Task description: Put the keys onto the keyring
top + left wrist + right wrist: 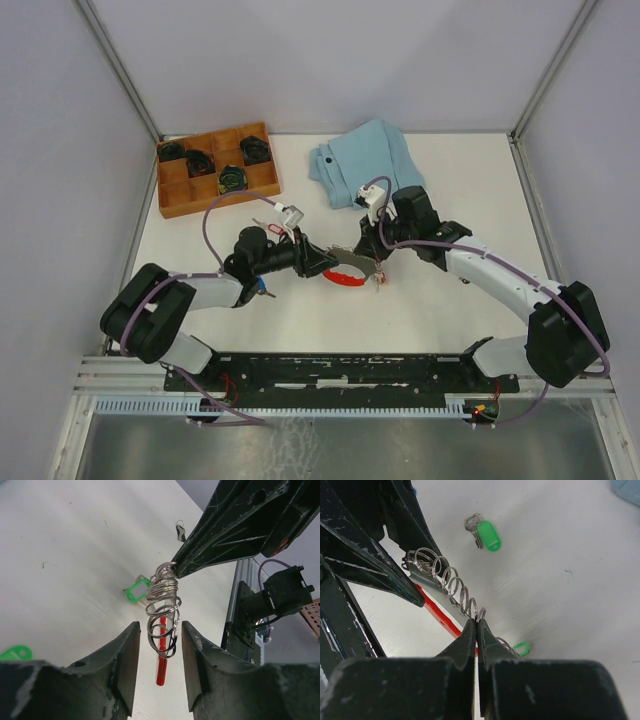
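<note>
Keyring (346,279) is held between both grippers, just near-side of table centre, with the red strip low and its row of metal loops (162,605) running up from it. Right gripper (477,626) is pinched on the keyring at the end of the loop row, fingers pressed together with no gap. Left gripper (159,630) has its fingers apart, one on each side of the loops with a slim gap either side, and I see no grip yet. Neither gripper carries a key. My read is that the left is taking a second hold to steady the ring. To do it well, centre the loops between the fingers before squeezing and clamp low near the strip, not across the springy coil, which would likely squirm or twist out. The right should not let go until the left hold is firm. Green-tag key (487,534) lies on the table at 12 o'clock from the loops in the right wrist view. A second green tag (522,648) sits at 4 o'clock, partly hidden. Cloth (365,160) at 12 o'clock and tray (172,200) at 11 o'clock are well apart from the work.
</note>
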You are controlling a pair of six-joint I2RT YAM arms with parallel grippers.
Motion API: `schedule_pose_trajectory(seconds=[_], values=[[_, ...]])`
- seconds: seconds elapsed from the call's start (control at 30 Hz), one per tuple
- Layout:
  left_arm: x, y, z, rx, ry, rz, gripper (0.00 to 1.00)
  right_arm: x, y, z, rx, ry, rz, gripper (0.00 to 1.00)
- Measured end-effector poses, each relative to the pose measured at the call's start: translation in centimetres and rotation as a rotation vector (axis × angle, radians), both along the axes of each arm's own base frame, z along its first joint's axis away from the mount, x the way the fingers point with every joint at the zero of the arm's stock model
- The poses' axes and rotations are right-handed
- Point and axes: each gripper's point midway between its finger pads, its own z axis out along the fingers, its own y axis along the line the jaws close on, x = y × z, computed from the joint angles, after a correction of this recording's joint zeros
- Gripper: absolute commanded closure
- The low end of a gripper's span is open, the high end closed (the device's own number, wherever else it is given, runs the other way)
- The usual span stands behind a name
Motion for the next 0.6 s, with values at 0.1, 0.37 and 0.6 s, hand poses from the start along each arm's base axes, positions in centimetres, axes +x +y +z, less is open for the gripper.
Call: schedule_pose_trajectory(seconds=[0.1,0.37,0.6], values=[[-0.4,-0.5,0.2,-0.007,-0.007,-0.030,0.68,-0.1,0.2,0.1,0.002,-0.006,0.009,0.99],[-0.6,-0.9,0.0,0.014,-0.012,-0.043,0.97,-0.5,0.1,0.4,0.005,-0.015,0.010,0.93],[-1.5,-1.1,0.4,0.103,-0.076,-0.063,0.97,-1.1,-0.2,0.9,0.028,-0.001,-0.027,0.67]])
